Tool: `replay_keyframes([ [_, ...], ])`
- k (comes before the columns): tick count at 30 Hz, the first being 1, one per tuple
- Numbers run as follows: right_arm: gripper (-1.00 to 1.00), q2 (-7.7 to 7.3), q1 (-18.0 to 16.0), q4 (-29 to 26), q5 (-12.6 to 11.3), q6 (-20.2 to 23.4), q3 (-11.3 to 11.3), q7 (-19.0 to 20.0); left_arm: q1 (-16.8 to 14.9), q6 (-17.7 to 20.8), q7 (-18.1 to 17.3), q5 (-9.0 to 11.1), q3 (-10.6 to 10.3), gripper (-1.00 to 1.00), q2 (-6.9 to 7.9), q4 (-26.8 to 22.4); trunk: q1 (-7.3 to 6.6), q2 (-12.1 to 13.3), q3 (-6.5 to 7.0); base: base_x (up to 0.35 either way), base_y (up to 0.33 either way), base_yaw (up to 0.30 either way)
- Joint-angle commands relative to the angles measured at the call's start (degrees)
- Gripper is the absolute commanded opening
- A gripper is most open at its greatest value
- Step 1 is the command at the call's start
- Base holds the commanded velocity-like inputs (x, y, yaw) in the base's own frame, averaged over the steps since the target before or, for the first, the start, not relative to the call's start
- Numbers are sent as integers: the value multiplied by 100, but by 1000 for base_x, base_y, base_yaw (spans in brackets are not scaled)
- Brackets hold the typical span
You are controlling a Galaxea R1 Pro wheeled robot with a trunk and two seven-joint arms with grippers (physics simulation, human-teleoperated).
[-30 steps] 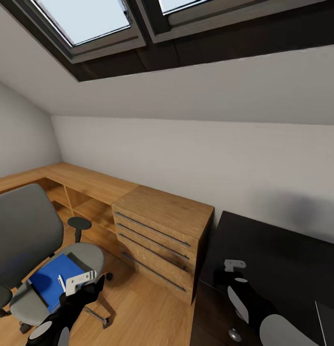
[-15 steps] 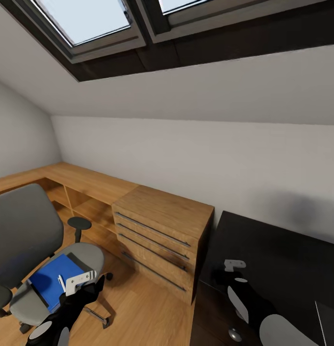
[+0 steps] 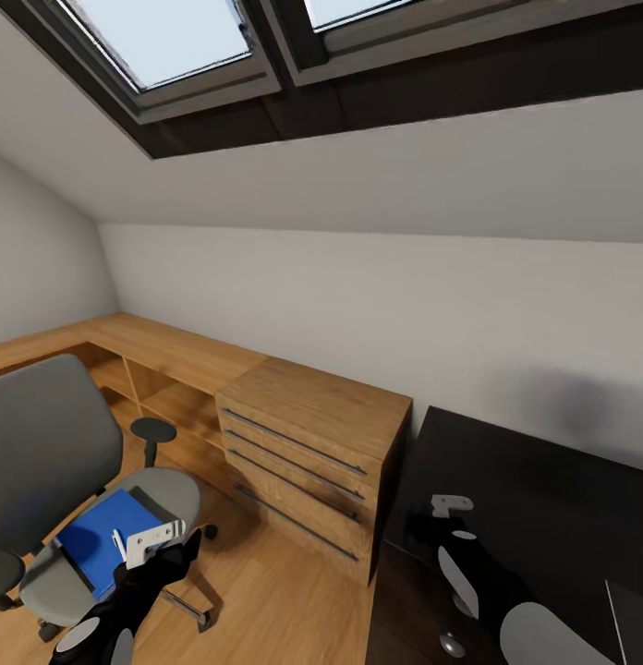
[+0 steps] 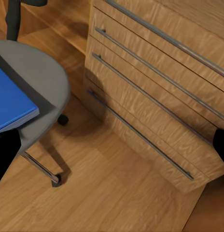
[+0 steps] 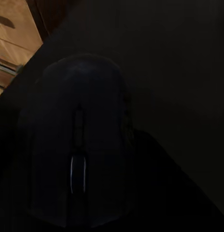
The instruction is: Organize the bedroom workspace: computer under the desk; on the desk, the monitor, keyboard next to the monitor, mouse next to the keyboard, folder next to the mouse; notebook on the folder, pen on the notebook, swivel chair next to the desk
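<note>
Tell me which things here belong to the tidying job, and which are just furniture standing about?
Part of the job:
- swivel chair
- blue folder lying on its seat
- mouse close before the right claw
- black desk

Just standing about:
- wooden drawer cabinet
- low wooden shelf along the wall
- skylight windows

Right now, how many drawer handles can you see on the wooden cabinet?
4, on the wooden cabinet, stacked one above another: top handle, second handle, third handle, bottom handle. None seem hidden.
</note>
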Motion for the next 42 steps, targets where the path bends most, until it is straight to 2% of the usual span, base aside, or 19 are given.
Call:
replay_keyframes([
  [1, -100, -14, -2, -108, -76, 27, 49, -61, -3, 31, -33, 14, 18, 100, -6, -9, -22, 38, 13, 0, 0, 0],
  [9, -100, -255, 37, -1158, -111, 173, 51, -78, -3, 27, -31, -4, 32, 100, -9, 22, -198, 359, 156, 0, 0, 0],
  [12, -100, -437, 268, -2106, -431, 772, 20, -102, -3, 33, -31, -11, 33, 100, -12, 41, -264, 479, 210, 0, 0, 0],
  [14, -100, -508, 403, -2466, -590, 957, -21, -125, -3, 34, -31, -13, 31, 100, -13, 60, -308, 559, 246, 0, 0, 0],
  [15, -100, -578, 564, -2848, -741, 1120, -70, -173, -3, 35, -31, -16, 28, 100, -13, 102, -330, 599, 264, 0, 0, 0],
  [16, -100, -631, 740, -3246, -861, 1273, -122, -269, -3, 35, -31, -20, 27, 100, -13, 168, -352, 639, 282, 0, 0, 0],
  [17, -100, -695, 1165, -4256, -1029, 1695, -257, -754, -6, 32, -32, -27, 29, 100, -13, 426, -374, 679, 300, 0, 0, 0],
  [20, -100, -709, 1503, -4988, -1092, 1938, -347, -1245, -6, 0, -36, -37, 31, 100, -3, 792, -439, 800, 354, 0, 0, 0],
  [23, -100, -705, 2101, -5919, -1323, 2087, -400, -1834, 12, -160, -41, -53, 46, 100, 106, 1559, -505, 920, 408, 0, 0, 0],
  [25, -100, -704, 2177, -6024, -1376, 2105, -404, -1900, 72, -374, -47, -55, 45, 100, 164, 1762, -549, 1000, 444, 0, 0, 0],
  [26, -100, -704, 2216, -6076, -1402, 2114, -402, -1934, 141, -670, -55, -60, 42, 100, 198, 2016, -571, 1040, 461, 0, 0, 0],
  [29, -100, -700, 2245, -6114, -1424, 2108, -404, -1957, 192, -1195, -62, -115, 12, 100, 221, 2475, -637, 1161, 515, 0, 0, 0],
  [31, -100, -696, 2251, -6122, -1431, 2094, -406, -1959, 204, -1416, -64, -192, 1, 100, 227, 2638, -681, 1241, 551, 0, 0, 0],
  [33, -100, -686, 2255, -6125, -1434, 2087, -406, -1960, 211, -1537, -65, -267, -5, 100, 230, 2761, -725, 1321, 587, -66, 0, 0],
  [34, -100, -628, 2257, -6129, -1437, 2074, -407, -1962, 216, -1647, -66, -355, -6, 100, 239, 3149, -747, 1361, 605, -295, 0, 0],
  [37, -100, -620, 2257, -6130, -1438, 2072, -407, -1966, 217, -1658, -66, -368, -4, 100, 241, 3248, -813, 1482, 659, -312, 0, 0],
  [38, -100, -616, 2257, -6129, -1429, 2061, -424, -1969, 223, -1668, -36, -397, -2, 100, 450, 4474, -835, 1522, 679, -84, 0, -207],
  [40, -100, -617, 2259, -6128, -1429, 2041, -431, -1969, 166, -1675, -27, -398, -4, 100, 541, 4952, -879, 1602, 720, -41, 0, -243],
  [42, -100, -617, 2258, -6128, -1429, 2034, -432, -1969, 93, -1681, -24, -399, -3, 100, 580, 5134, -901, 1642, 744, -16, 0, -263],
])
